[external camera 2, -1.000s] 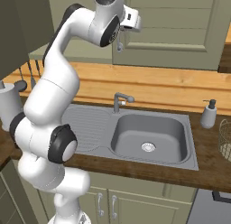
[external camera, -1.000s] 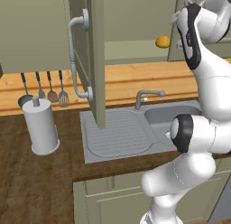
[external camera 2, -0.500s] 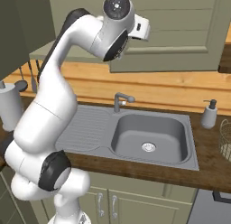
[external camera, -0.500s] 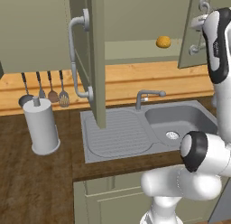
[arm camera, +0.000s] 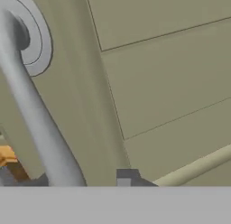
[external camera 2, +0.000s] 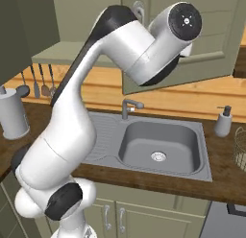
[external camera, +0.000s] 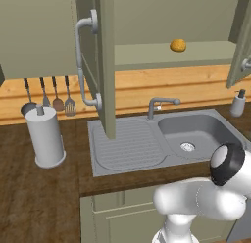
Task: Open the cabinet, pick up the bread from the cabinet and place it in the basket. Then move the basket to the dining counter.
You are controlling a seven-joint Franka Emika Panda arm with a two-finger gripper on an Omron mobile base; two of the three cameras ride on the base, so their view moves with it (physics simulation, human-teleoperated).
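The olive-grey cabinet stands with both doors swung out: the left door [external camera: 105, 65] edge-on with its curved handle [external camera: 83, 60], the right door [external camera: 242, 41] [external camera 2: 192, 50] at the far right. On the cabinet shelf lies the small golden bread [external camera: 178, 45]. My gripper [arm camera: 76, 179] sits at the right door's grey bar handle [arm camera: 31, 105], which runs between the fingers. The right fingertip [arm camera: 127, 177] stands apart from the bar, so the jaws are open. A silvery wire basket [external camera 2: 240, 148] rests on the worktop at the far right edge.
Below the cabinet are a grey sink [external camera: 196, 134] with a faucet [external camera: 159, 105] and a drainboard [external camera: 130, 146]. A soap dispenser [external camera 2: 223, 121] stands right of the sink. A white paper-towel holder [external camera: 46, 136] and hanging utensils [external camera: 49, 95] are at the left.
The right cabinet door has swung further out to the right with my hand, baring the bread on the shelf. My jaws have parted from a tight grip on the handle.
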